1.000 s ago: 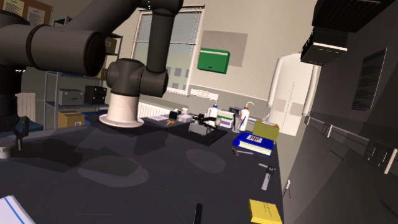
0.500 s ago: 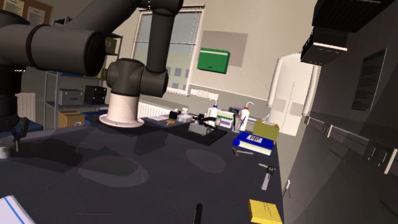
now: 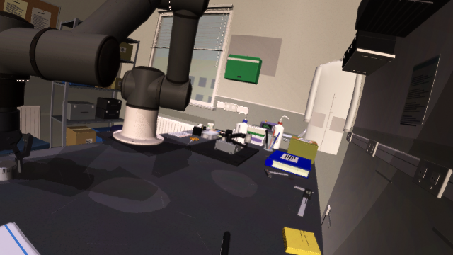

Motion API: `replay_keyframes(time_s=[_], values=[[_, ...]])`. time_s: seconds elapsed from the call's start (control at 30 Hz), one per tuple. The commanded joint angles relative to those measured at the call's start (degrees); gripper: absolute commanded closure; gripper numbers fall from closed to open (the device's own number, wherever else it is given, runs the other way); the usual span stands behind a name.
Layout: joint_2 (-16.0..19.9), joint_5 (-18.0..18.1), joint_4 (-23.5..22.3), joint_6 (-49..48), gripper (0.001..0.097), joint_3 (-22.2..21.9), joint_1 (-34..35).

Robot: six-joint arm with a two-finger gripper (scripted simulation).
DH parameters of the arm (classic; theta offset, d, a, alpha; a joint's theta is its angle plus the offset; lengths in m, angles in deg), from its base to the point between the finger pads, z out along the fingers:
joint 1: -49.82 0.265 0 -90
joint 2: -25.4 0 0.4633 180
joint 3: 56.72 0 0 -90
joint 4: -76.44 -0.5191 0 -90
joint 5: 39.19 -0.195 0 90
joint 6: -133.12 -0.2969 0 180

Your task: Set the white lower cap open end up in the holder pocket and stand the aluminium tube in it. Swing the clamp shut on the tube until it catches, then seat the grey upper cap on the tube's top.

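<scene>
The grey holder [image 3: 226, 145] sits on a black mat [image 3: 226, 152] at the far side of the dark bench, with a black clamp arm [image 3: 231, 135] above it. A small whitish block [image 3: 209, 134] stands just left of the holder. At the left edge of the bench a round pale cap [image 3: 5, 171] rests on the surface, right under my gripper [image 3: 18, 156]. The aluminium tube is not clear to me from the side camera. My gripper is closed on the pale cap.
Behind the work are a window, a green wall box [image 3: 242, 68], wash bottles [image 3: 277, 134] and a shelf with boxes. A blue binder [image 3: 288, 163] and an olive box [image 3: 303, 148] lie right of the mat, a yellow pad [image 3: 300, 241] and a black pen [image 3: 225, 243] at the front.
</scene>
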Motion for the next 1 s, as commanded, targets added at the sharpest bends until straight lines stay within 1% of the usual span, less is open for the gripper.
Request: replay_keyframes(time_s=[0.0, 0.07, 0.47, 0.97], values=[[0.0, -0.1, 0.0, 0.0, 0.0866, 0.0, 0.0], [0.0, -0.1, 0.0, 0.0, 0.0901, 0.0, 0.0], [-0.6, 0.7, 0.0, 0.0, 0.0901, 0.1, 0.0], [-3.9, 4.7, 0.0, 0.0, 0.0901, 0.9, 0.0]])
